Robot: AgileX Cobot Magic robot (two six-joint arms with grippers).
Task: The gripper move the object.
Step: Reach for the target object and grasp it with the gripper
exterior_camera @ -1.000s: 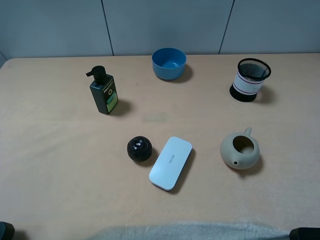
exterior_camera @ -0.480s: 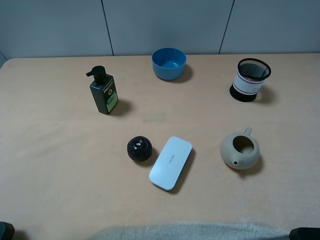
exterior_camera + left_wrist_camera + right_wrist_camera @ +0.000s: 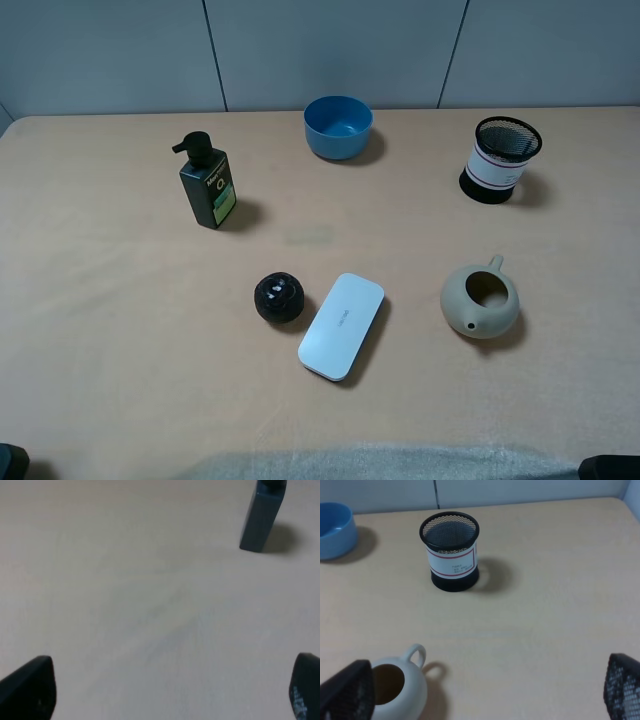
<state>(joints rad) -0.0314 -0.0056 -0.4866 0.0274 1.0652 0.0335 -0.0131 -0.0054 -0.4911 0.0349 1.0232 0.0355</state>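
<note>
The black wire-mesh pen cup (image 3: 497, 160) with a white band and thin red stripes stands upright at the table's back right. It also shows in the right wrist view (image 3: 451, 555), well ahead of my right gripper (image 3: 485, 690). That gripper is open and empty, with its fingertips (image 3: 347, 690) wide apart above the table. My left gripper (image 3: 166, 690) is also open and empty over bare table. Both grippers sit near the table's front edge, far from the cup.
A blue bowl (image 3: 338, 127) is at the back centre. A dark pump bottle (image 3: 207, 182) stands at the back left. A black ball (image 3: 279, 298), a white flat case (image 3: 342, 325) and a beige teapot (image 3: 480, 300) lie mid-table.
</note>
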